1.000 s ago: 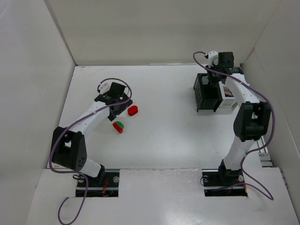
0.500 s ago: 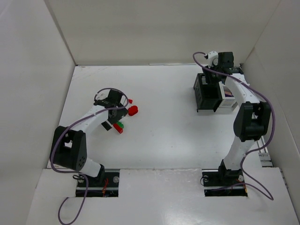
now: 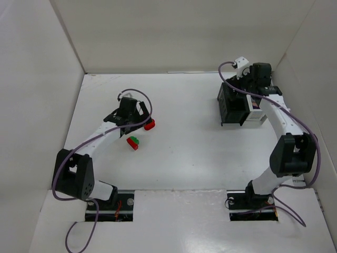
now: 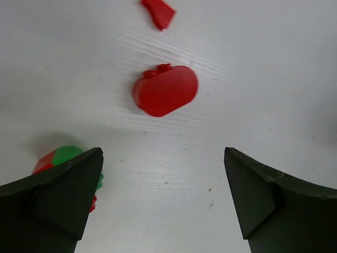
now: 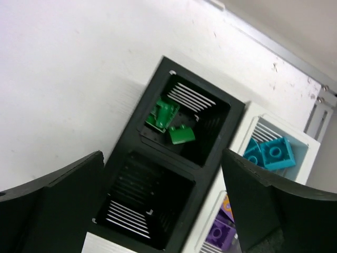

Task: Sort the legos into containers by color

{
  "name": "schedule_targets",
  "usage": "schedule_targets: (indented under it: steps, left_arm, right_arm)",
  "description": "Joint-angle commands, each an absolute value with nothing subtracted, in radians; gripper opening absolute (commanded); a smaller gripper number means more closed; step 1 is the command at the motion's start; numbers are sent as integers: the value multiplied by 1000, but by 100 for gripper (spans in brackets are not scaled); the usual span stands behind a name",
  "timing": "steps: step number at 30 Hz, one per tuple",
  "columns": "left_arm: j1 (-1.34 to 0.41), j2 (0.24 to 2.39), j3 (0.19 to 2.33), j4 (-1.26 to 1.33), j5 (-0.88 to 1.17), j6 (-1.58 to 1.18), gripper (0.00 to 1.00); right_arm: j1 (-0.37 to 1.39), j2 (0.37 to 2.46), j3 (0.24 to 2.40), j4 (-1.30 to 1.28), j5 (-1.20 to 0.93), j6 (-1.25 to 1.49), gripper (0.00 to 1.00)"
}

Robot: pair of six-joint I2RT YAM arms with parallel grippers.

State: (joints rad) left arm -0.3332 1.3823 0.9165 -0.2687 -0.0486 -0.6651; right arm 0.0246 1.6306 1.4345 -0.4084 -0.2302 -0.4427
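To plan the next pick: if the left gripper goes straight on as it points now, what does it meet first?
Probably the rounded red brick, centred ahead of the open left gripper; depth is unclear, so the table may come first.

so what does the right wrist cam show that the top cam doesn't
Only the right wrist: inside the bins, green bricks in a black one, teal bricks and a purple brick in white ones. Only the top: the left gripper, open near a red brick, and a red-green brick on the table. Both: the bins and the open right gripper above them.
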Motion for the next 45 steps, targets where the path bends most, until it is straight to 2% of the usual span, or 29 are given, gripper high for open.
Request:
schedule_targets:
  steps: [1, 7, 13, 16, 20, 26, 27, 34, 35, 41, 45]
  left_arm:
    - [-373, 1435, 966, -114, 91, -459, 97]
    - [-373, 1575, 1026, -135, -1, -396, 97]
    - [-382, 1678, 1077, -124, -44, -362, 96]
    - [-382, 1722, 1104, -115, -57, -341, 91]
    - [-439, 1796, 1164, -147, -169, -341, 88]
    - [-486, 1829, 1204, -186, -239, -341, 66]
    - [-486, 1829, 1204, -199, -254, -351, 57]
    - [-486, 1816, 1171, -210, -267, -383, 29]
    - [-497, 1816, 1170, -210, -267, -393, 23]
    - [-563, 1775, 1235, -247, -256, -403, 14]
    - [-685, 1736, 1350, -247, -203, -373, 13]
  right_arm:
    - [20, 1574, 1372, -256, -354, -457, 99]
    - [20, 1513, 1302, -181, -468, -448, 99]
    - [20, 1441, 1241, -153, -465, -448, 99]
    - [20, 1416, 1212, -133, -465, -436, 99]
    - [20, 1376, 1189, -112, -454, -426, 99]
    - [11, 1312, 1146, -112, -445, -405, 99]
    - [11, 1312, 1146, -112, -433, -405, 99]
    - [11, 1262, 1114, -112, -426, -385, 99]
    - [11, 1253, 1114, -112, -426, -376, 99]
    - [11, 1204, 1075, -92, -443, -348, 99]
    - [11, 1079, 1008, -92, -260, -293, 99]
